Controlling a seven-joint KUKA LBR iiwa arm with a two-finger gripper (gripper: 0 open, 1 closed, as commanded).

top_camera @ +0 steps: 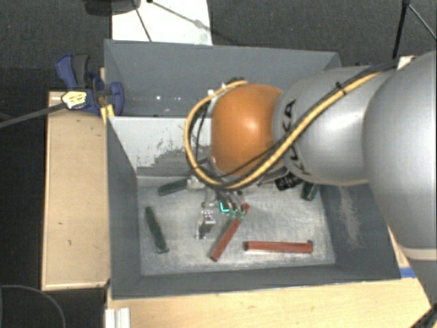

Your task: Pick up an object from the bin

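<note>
Stick (pixel 227 236), reddish-brown, slanted mid-floor of the bin (pixel 126 183), upper end tucked right beneath the gripper (pixel 218 216), long axis running down and left from it; gripper spread or closed, can't tell; second reddish stick (pixel 278 247) lies flat just right
</note>
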